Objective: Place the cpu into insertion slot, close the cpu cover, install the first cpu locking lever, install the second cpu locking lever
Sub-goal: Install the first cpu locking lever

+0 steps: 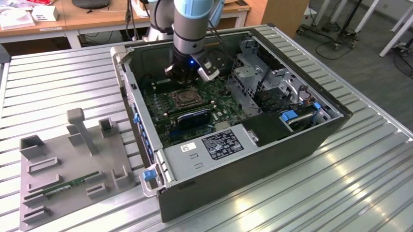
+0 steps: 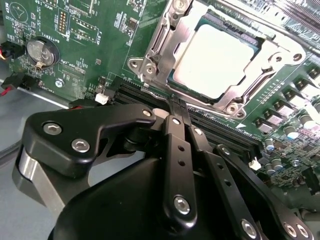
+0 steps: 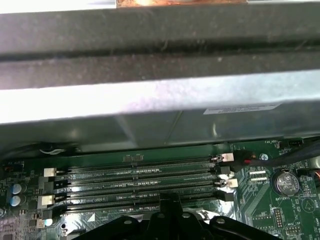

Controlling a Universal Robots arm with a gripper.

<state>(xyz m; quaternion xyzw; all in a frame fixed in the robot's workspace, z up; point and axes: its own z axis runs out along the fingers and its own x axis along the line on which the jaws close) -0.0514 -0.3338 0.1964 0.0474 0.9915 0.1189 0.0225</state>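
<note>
Poised just short of the filled insertion slot [image 2: 212, 19] with the claw [image 2: 178, 106] pressed together on nothing.

Nearest, holds the black fingers [image 2: 175, 145] tip to tip above the memory slots [image 2: 132, 92], probably to offer one narrow point for pushing rather than gripping. Just beyond, shows the cpu [image 2: 215, 55] lying flat in the insertion slot, pale top bared through the cut-out of the cpu cover [image 2: 165, 47], apparently lowered around the chip to pin it down. Farther off, leaves the green board [image 2: 100, 30] flat in the opened computer case [image 1: 226, 188] on the ribbed worktop [image 1: 65, 82], with the insertion slot reachable from straight above.
</note>
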